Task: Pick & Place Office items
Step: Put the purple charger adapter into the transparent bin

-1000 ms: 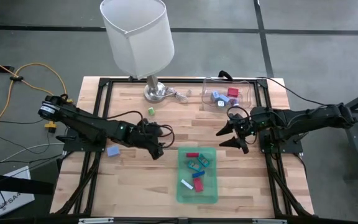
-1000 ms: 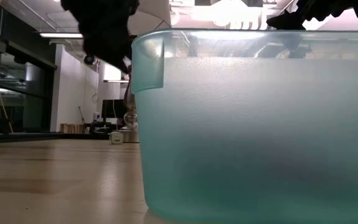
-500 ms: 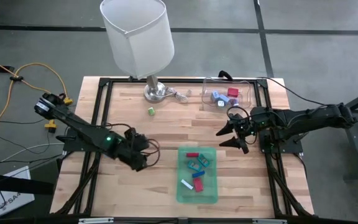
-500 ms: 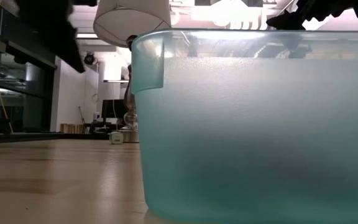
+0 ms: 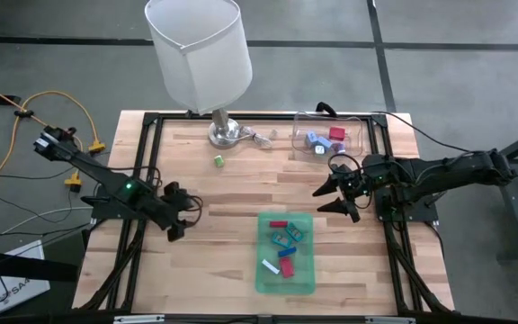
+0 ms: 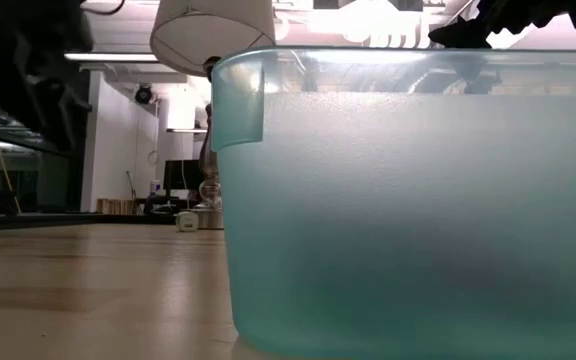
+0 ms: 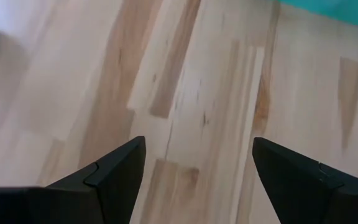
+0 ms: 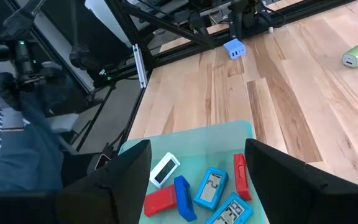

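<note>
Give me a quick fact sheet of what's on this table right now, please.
Table: wooden top
Green tray: holds small red, blue and white pieces
Clear box: holds blue and red pieces
Lamp: far edge
Loose green piece: near the lamp
Loose blue piece: table's left edge
Left gripper: open, empty, left of tray
Right gripper: open, empty, between box and tray

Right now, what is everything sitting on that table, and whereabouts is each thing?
Green tray: one, translucent, near edge, centre.
Pieces in the tray: several, red, blue, teal, white.
Clear container: one, far right corner.
Pieces in the container: a few, blue and red.
Green piece: one, alone on the wood near the lamp.
Blue piece: one, by the table's left frame.
Lamp: one, white shade, metal base, far edge.
Left gripper: open, empty, over the table's left side.
Right gripper: open, empty, right of the tray.
</note>
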Available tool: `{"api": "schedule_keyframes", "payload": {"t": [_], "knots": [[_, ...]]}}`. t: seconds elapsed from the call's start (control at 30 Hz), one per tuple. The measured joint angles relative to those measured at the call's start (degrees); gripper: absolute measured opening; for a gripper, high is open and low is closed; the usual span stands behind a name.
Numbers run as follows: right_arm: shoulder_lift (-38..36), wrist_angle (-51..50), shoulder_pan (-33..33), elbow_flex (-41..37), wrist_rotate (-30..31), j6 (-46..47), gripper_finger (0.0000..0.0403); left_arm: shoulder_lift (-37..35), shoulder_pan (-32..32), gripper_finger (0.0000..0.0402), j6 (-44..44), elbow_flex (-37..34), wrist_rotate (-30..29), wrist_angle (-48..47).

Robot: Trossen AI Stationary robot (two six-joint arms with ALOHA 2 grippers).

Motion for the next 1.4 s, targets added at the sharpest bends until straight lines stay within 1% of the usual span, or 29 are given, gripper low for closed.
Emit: {"api": "schedule_keyframes", "payload": {"t": [0.1,0.33,0.67,0.77,0.93,1.17,1.4], "knots": [[0.00,0.00,0.00,0.00,-0.01,0.00,0.0247,-1.36,-1.13,0.0286,-1.38,-1.10,1.03,-0.42],[0.00,0.00,0.00,0.00,-0.02,0.00,0.0247,-1.41,-2.78,0.0280,-3.69,-1.12,4.27,-1.69],[0.00,0.00,0.00,0.00,0.00,0.00,0.0247,-1.56,-7.30,0.0280,-1.46,-1.12,8.51,-1.99],[0.00,0.00,0.00,0.00,0.00,0.00,0.0247,-2.69,-9.09,0.0279,-1.93,-1.12,8.54,-3.85],[0.00,0.00,-0.01,0.00,0.00,0.00,0.0247,-4.10,-10.47,0.0279,-5.99,-1.12,7.81,-9.51],[0.00,0.00,-0.01,0.00,-0.01,0.00,0.0247,-4.09,-11.16,0.0279,-9.52,-1.12,7.75,-11.35],[0.00,-0.02,-0.02,0.00,0.00,0.00,0.0247,-2.95,-10.25,0.0279,-20.62,-1.11,8.46,-17.62]]}}
